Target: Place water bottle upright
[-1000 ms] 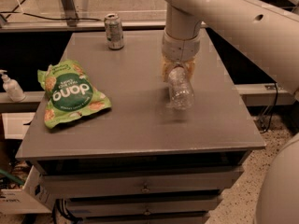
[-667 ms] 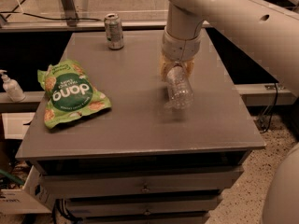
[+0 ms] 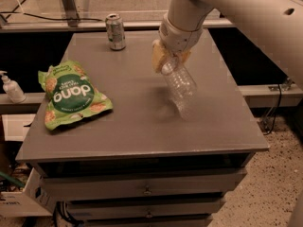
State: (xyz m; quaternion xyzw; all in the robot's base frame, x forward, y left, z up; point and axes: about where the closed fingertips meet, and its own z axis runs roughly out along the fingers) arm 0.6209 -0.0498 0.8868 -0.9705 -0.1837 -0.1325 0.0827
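Camera view is showing a grey table (image 3: 142,126), with a white arm (image 3: 227,4) reaching in from the far right. Its pincer (image 3: 169,59) is pinching the cap end of the water bottle (image 3: 181,86) over the table's right half. The bottle is slanting, its long axis running from the pincer toward the near right, base lowest, so righting it is looking like a matter of swinging that base under the cap.

Grey drawer cabinet (image 3: 142,126), speckled floor (image 3: 280,186)

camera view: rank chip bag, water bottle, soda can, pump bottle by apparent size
1. chip bag
2. water bottle, tilted in the end effector above the table
3. soda can and pump bottle look alike
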